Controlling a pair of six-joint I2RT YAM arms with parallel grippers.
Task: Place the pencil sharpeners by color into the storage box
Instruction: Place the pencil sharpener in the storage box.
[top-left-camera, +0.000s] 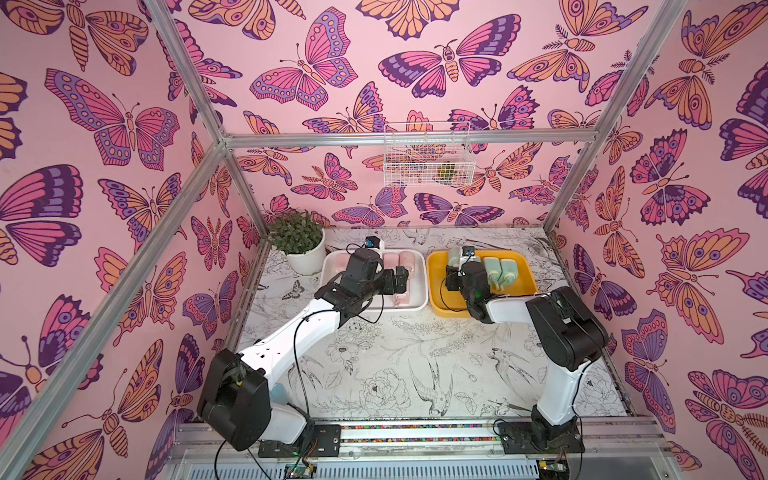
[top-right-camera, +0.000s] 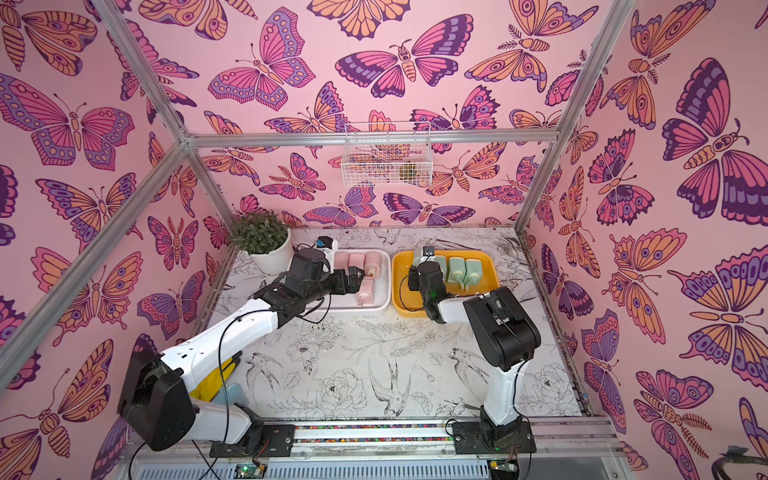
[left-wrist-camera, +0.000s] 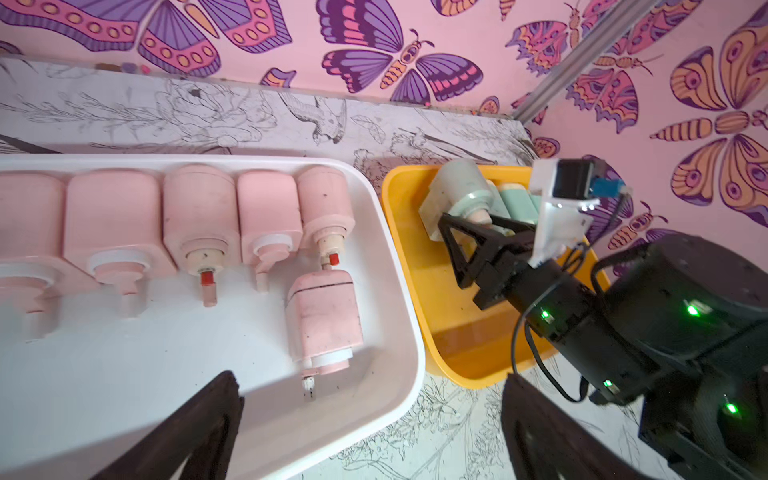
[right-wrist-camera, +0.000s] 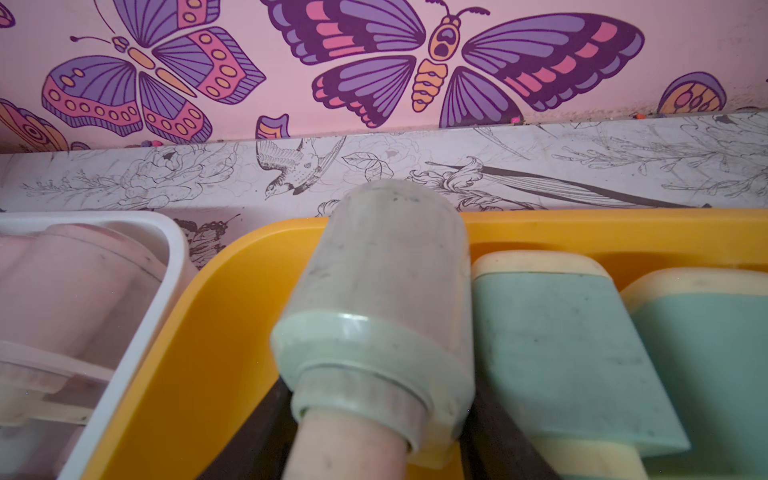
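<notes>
Several pale pink pencil sharpeners (left-wrist-camera: 199, 216) lie in a row in the white storage box (top-left-camera: 415, 308). One more pink one (left-wrist-camera: 324, 316) lies in front of the row. My left gripper (left-wrist-camera: 370, 378) hangs open and empty above this box's near right corner. My right gripper (right-wrist-camera: 374, 428) is shut on a mint green sharpener (right-wrist-camera: 382, 282) by its handle end, holding it tilted over the back left of the yellow storage box (right-wrist-camera: 208, 353). Beside it, three green sharpeners (right-wrist-camera: 561, 345) lie side by side in the yellow box (top-left-camera: 449, 305).
A potted plant (top-left-camera: 297, 239) stands at the back left, touching the white box. A wire basket (top-left-camera: 426, 156) hangs on the back wall. The two boxes sit side by side with a narrow gap. Metal frame posts rise at the table's back corners.
</notes>
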